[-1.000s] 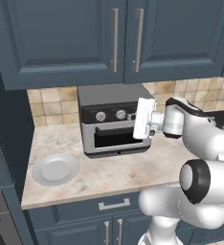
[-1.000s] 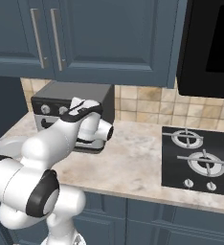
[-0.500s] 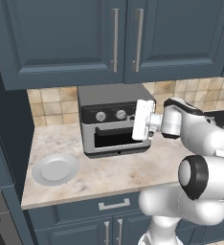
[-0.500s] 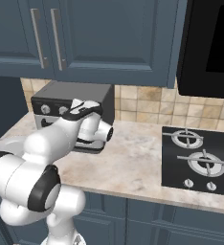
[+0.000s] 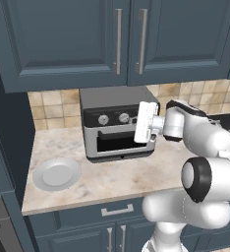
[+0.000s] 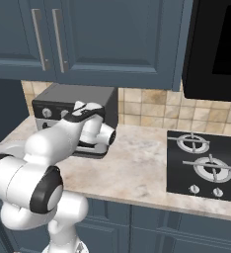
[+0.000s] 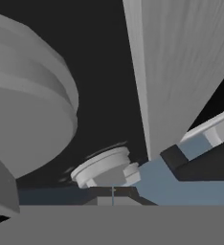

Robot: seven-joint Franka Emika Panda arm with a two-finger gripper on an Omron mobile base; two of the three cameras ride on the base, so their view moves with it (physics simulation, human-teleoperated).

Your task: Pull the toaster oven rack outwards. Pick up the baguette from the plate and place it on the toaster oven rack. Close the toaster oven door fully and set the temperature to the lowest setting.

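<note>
The toaster oven (image 5: 116, 101) stands at the back of the counter, and its door (image 5: 119, 141) is up against the front. The rack and the baguette are hidden. Left of the oven, near the counter's front edge, lies the plate (image 5: 56, 173) with nothing on it. My gripper (image 5: 136, 121) is shut and pressed to the right end of the black control strip, beside the silver knobs (image 5: 123, 117). In the hand view a big knob (image 7: 30, 95) looms at the left and a smaller one (image 7: 104, 167) sits just past my fingertips. The arm covers much of the oven (image 6: 78, 99) in the right base view.
A black gas hob (image 6: 206, 165) lies on the counter to the right of the oven. Dark blue wall cabinets (image 5: 117, 39) hang above it. A tiled backsplash (image 6: 152, 106) runs behind the marble counter (image 5: 112, 177).
The hand stays at the control strip. Only the arm behind it has shifted slightly.
</note>
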